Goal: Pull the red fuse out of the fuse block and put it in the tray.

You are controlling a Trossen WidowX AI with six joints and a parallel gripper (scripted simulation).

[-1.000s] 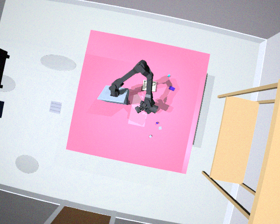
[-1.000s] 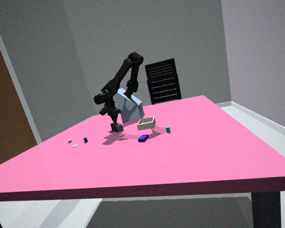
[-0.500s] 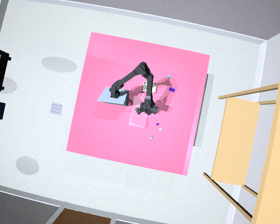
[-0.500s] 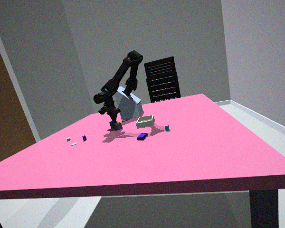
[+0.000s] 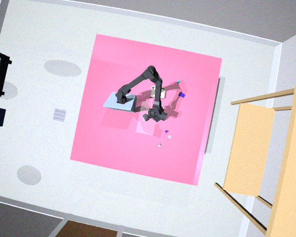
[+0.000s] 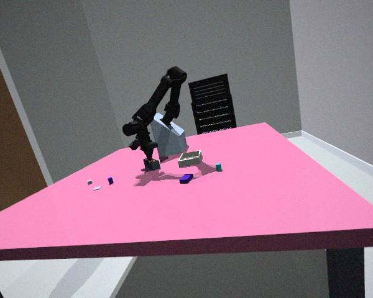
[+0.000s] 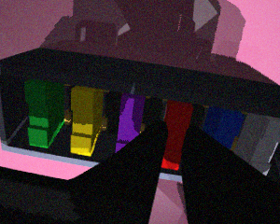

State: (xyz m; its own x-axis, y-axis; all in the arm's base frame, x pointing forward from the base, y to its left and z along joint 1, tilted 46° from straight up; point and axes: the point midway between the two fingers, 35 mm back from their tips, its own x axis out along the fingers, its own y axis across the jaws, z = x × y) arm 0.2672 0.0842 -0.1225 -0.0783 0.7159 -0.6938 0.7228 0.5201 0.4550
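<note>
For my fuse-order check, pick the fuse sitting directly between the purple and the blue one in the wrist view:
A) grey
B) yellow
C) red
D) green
C: the red fuse stands in the row with the purple fuse on one side and the blue fuse on the other.
</note>
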